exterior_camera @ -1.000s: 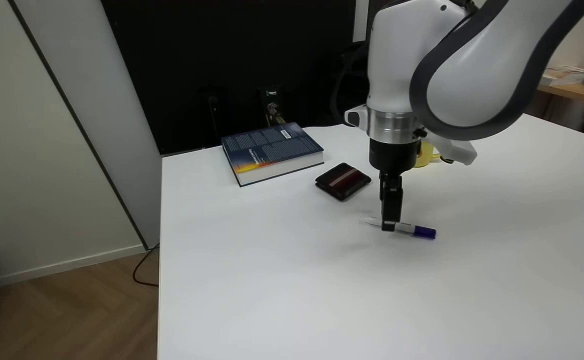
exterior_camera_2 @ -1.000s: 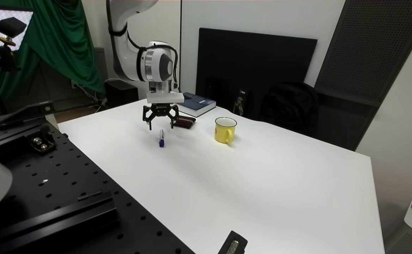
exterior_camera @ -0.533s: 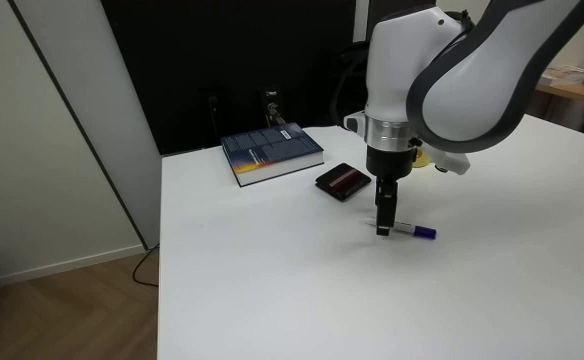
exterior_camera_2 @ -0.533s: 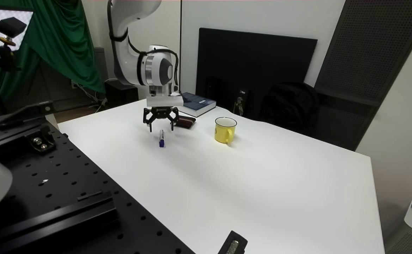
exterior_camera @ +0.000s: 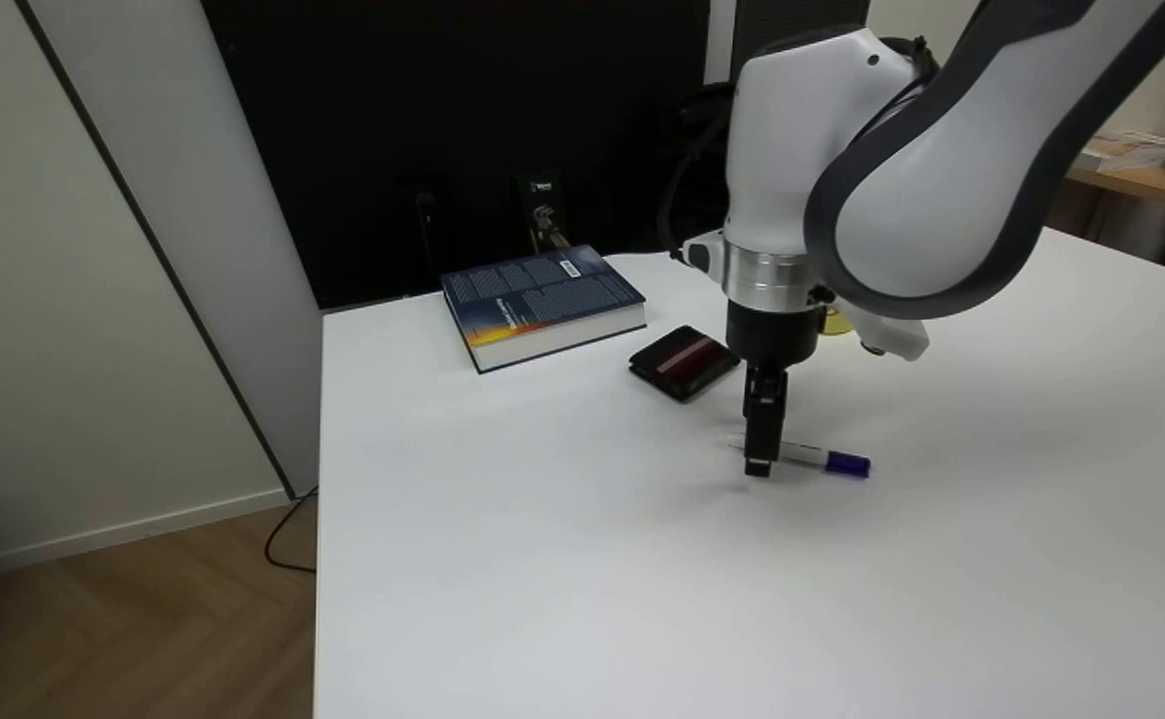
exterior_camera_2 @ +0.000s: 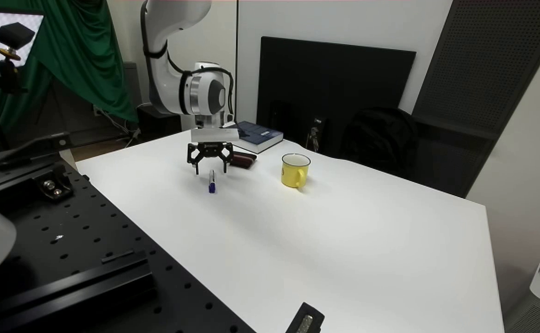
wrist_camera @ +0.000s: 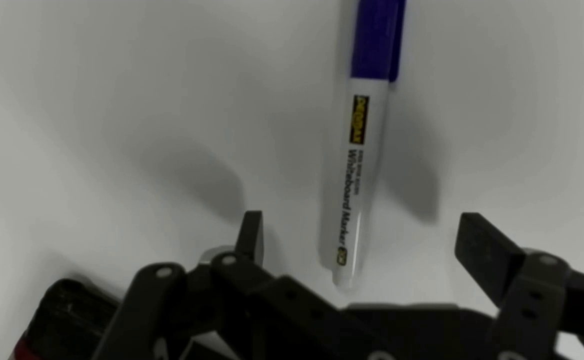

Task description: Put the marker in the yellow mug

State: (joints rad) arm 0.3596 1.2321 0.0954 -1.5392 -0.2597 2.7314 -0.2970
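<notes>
Hovering over the white surface, the pincer has its fingers spread wide, and there's the marker, lying flat on the surface, its white end showing between them in the wrist view! In an exterior view the blue-purple cap points near, the yellow mug stands upright to the right, the wallet sits farther back, and the book lies beyond that.

In an exterior view, my arm hides most of the mug. My finger covers part of the marker.
</notes>
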